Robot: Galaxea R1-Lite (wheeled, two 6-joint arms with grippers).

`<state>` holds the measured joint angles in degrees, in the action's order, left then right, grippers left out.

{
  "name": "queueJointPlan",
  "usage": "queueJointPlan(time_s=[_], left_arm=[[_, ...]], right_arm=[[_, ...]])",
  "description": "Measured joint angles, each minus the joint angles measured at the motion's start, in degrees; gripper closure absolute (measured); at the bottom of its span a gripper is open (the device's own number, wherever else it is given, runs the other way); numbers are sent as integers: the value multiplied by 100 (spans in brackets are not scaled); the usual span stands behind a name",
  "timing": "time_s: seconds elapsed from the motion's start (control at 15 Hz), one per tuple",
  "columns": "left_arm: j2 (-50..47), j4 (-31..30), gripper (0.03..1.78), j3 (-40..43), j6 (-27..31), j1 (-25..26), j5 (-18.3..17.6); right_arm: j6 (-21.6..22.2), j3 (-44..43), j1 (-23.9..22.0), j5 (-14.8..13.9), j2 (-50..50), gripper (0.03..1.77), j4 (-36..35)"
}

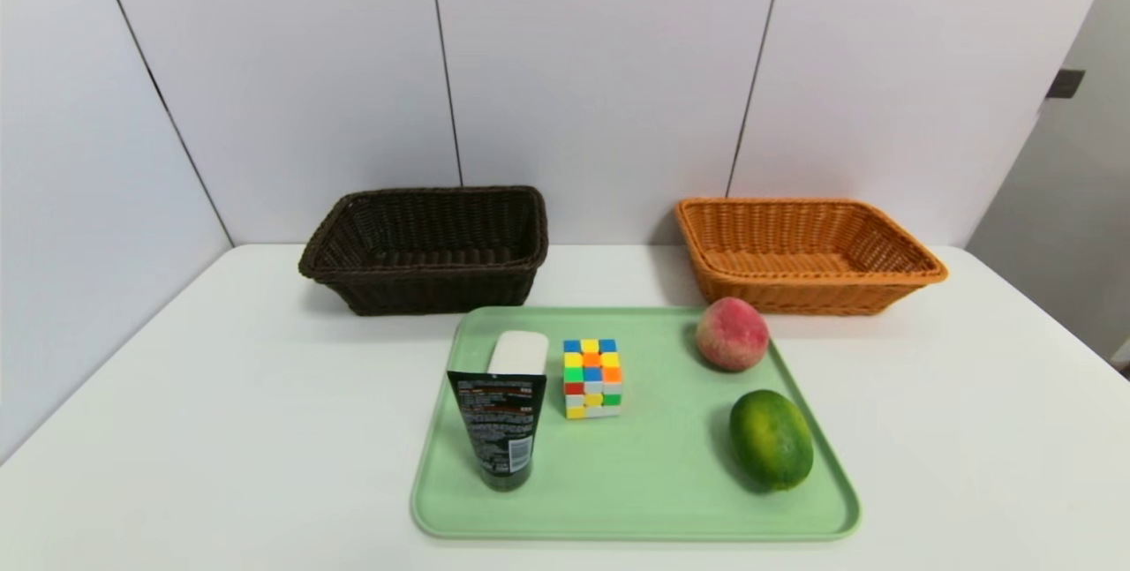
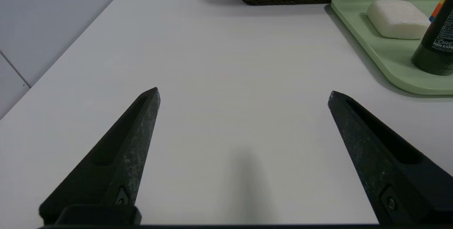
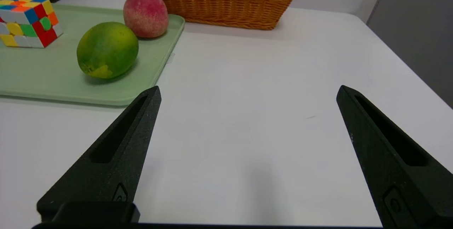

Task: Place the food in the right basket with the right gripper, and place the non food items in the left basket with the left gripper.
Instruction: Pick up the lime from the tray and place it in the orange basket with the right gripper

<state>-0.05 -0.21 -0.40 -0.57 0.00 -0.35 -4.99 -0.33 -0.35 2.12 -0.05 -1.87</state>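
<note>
**A:** How far along are you?

**B:** You haven't begun, by the look of it. The dark basket (image 1: 425,246) at eleven o'clock of the tray (image 1: 636,483) and the orange basket (image 1: 808,253) at one o'clock both stand with nothing in them. All five things sit on the tray.

**A:** Where, largest first?

**B:** The black tube (image 1: 500,430) stands cap-down near the tray's eight o'clock edge. The green citrus fruit (image 1: 771,439) lies at four o'clock. The peach (image 1: 732,334) is at two o'clock, near the orange basket's front wall. The puzzle cube (image 1: 591,378) is just above centre, and the white soap bar (image 1: 518,352) lies at ten o'clock, just behind the tube.

**A:** And your tools?

**B:** Your left tool (image 2: 243,96) hangs over bare table with its fingers wide apart, gripping nothing, the tray's corner off to one side. Your right tool (image 3: 247,92) is likewise spread and gripping nothing, with the fruit and orange basket ahead. Neither shows in the head view.

**A:** So what's left?

**B:** Everything, I'd judge: peach and citrus into the orange basket with the right tool; tube, cube and soap into the dark basket with the left.

**A:** The surroundings?

**B:** A plain white table (image 1: 221,394), matte and smooth, set against pale wall panels (image 1: 600,68) with dark seams.
</note>
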Motion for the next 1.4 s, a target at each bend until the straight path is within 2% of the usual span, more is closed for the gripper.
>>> queueJointPlan(time_s=[0.2, 0.4, 0.53, 0.67, 0.8, 1.07, 1.4], left_arm=[[0, 5, 12, -286, 16, 0, 9], [0, 183, 12, -670, 98, 0, -9], [12, 472, 12, -1036, 173, 0, -80], [76, 696, 12, -1445, 184, 0, -182], [258, 789, 12, -1827, 183, 0, -201], [820, 789, 12, -2432, 173, 0, -196], [1627, 631, 12, -3053, 172, 0, -135]], right_arm=[[-46, -286, 2, 11, 0, 9, -6], [-124, -719, 0, 27, 0, 9, 324], [-146, -1133, 0, 212, 0, 9, 723], [-171, -1557, 0, 547, 15, 9, 1112], [-206, -1876, -5, 728, 139, 9, 1201], [-269, -2560, -11, 755, 806, 9, 1159], [-293, -3572, -17, 758, 2196, 9, 969]])
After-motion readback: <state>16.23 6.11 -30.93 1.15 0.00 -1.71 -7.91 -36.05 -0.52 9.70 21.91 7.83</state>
